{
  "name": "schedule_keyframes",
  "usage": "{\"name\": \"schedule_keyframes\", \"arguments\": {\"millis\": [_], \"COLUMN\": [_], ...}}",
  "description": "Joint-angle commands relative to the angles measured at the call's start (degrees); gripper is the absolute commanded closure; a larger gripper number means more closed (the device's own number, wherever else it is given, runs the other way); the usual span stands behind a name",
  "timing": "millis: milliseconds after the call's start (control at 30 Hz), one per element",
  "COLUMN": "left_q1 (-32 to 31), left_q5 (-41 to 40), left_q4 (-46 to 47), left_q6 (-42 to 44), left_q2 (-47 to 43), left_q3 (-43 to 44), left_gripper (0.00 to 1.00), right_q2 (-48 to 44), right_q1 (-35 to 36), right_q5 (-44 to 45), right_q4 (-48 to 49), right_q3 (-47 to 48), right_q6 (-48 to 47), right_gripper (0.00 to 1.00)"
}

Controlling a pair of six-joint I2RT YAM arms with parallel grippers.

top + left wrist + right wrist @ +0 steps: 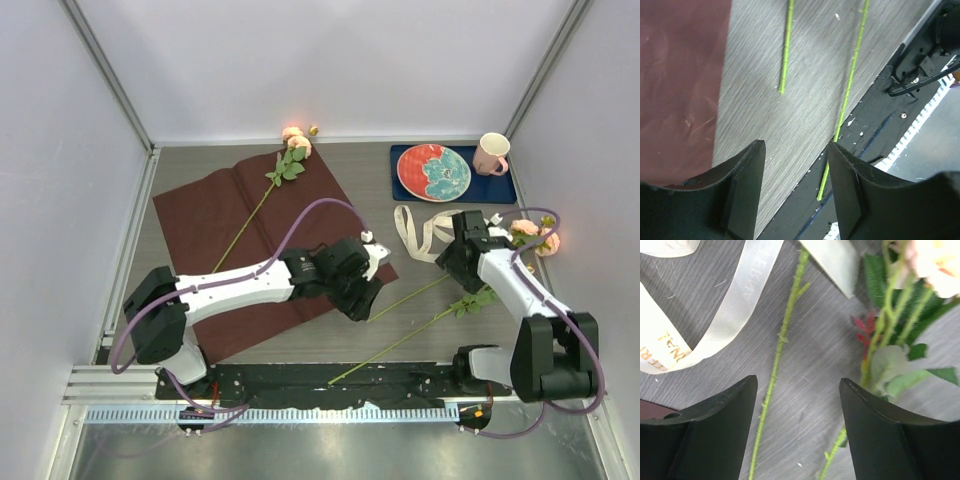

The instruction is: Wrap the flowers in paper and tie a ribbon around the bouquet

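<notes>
Two long thin green rose stems are lying off the large dark red paper sheet, both pincers hanging spread, empty: left gripper at the sheet's edge, right gripper over the stems, risking snagging the floppy cream fabric ribbon (just beside). Farther back, one peach-pink rose is resting on the paper; the right-hand blooms are half-hiding behind the arm.

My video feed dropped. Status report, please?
Both jaws open, empty. One rose on paper; two roses on table, right jaws over their stems. Ribbon loose beside them, nothing blocking.
</notes>
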Motion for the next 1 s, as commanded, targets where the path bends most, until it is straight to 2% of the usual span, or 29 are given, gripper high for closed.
{"name": "schedule_keyframes", "arguments": {"millis": [0, 67, 133, 300, 533, 633, 667, 733, 800, 867, 900, 967], "left_q1": [-1.4, -1.5, -1.5, -1.5, -1.5, -1.5, -1.5, -1.5, -1.5, -1.4, -1.5, -1.5], "left_q5": [0.4, 1.3, 0.7, -0.7, -1.9, -4.0, -4.3, -5.2, -5.4, -5.0, -4.7, -2.3], "left_q4": [6.9, 6.9, 6.7, 6.0, 3.7, 1.5, 1.5, 1.9, 1.7, 0.8, 0.5, 0.5], "left_q6": [-0.9, -0.5, -0.1, -0.2, -1.1, -1.3, -1.6, -1.9, -2.2, -2.2, -2.2, -1.6], "left_q2": [0.4, 0.7, 0.6, -1.0, -3.3, -3.6, -3.8, -3.9, -3.4, -2.6, -2.4, -1.6], "left_q3": [0.4, 0.4, 0.5, 1.4, 2.0, 2.7, 2.8, 2.8, 3.7, 5.4, 5.9, 7.4], "left_gripper": [0.43, 0.43, 0.43, 0.42, 0.42, 0.43, 0.43, 0.43, 0.43, 0.42, 0.43, 0.42], "right_q2": [-8.2, -9.7, -11.7, -12.9, -5.7, -3.0, -2.6, -2.3, -3.6, -5.4, -6.6, -11.3], "right_q1": [-0.4, -0.9, -1.8, -5.1, -5.5, -5.9, -6.0, -6.6, -7.0, -7.2, -7.1, -7.2], "right_q5": [9.8, 12.2, 11.1, 6.0, 0.1, 0.7, 1.0, 1.2, 2.4, 3.7, 4.5, 5.5], "right_q4": [-7.3, -13.4, -15.8, -12.6, -5.3, -5.4, -5.6, -6.3, -7.5, -10.4, -11.4, -13.9], "right_q3": [1.6, 3.9, 3.5, -1.5, -6.4, -6.0, -5.8, -5.8, -5.8, -5.4, -5.0, -4.4], "right_q6": [0.9, 2.2, 2.6, 3.4, 5.2, 6.6, 7.1, 7.6, 9.3, 11.5, 12.0, 12.4], "right_gripper": [0.2, 0.06, 0.02, 0.1, 0.16, 0.33, 0.45, 0.56, 0.78, 0.94, 1.0, 1.0]}}
